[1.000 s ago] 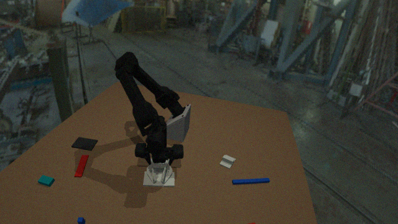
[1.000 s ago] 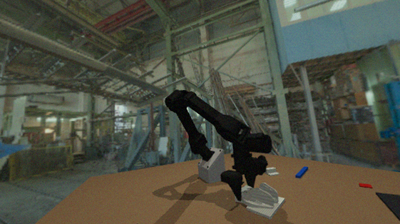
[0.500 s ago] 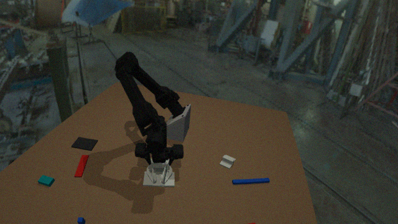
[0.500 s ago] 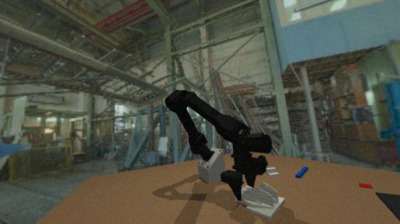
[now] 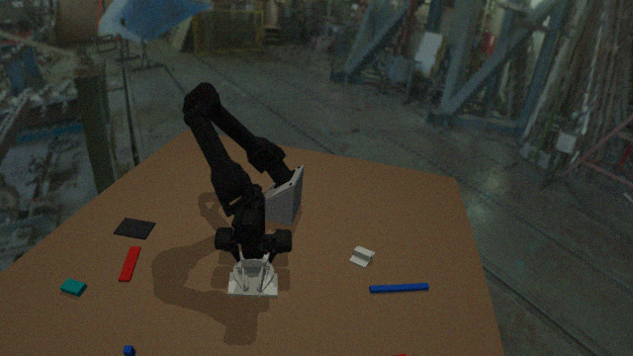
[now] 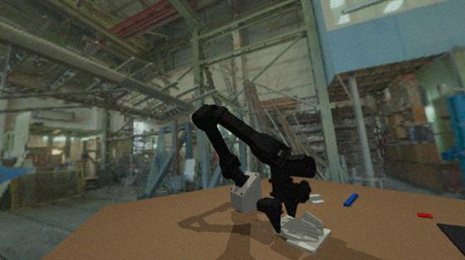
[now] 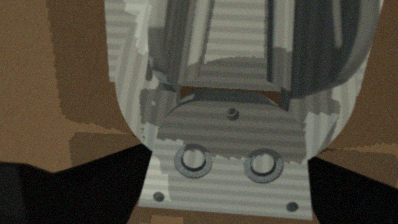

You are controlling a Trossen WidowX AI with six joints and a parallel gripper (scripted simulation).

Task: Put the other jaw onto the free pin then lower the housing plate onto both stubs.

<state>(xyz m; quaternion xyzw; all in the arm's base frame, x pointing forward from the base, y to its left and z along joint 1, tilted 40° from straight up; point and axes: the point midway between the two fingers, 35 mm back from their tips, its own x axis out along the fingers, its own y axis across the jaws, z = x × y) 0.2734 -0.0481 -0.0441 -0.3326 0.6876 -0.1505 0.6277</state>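
We're over the worktop, and our fingers are set wide, pinching the plate by its sides! Two round stubs show through it, side by side. Beneath sits the pale base, well apart from the blue bar.

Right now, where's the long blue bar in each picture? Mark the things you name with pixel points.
Top: the long blue bar (image 5: 399,288) (image 6: 351,200) is right of the arm, low down.
Exterior: right of the arm, near the table's far edge.
Wrist: not in it.
Shared landmark: the white base (image 5: 252,294) (image 6: 316,246) (image 7: 345,112).
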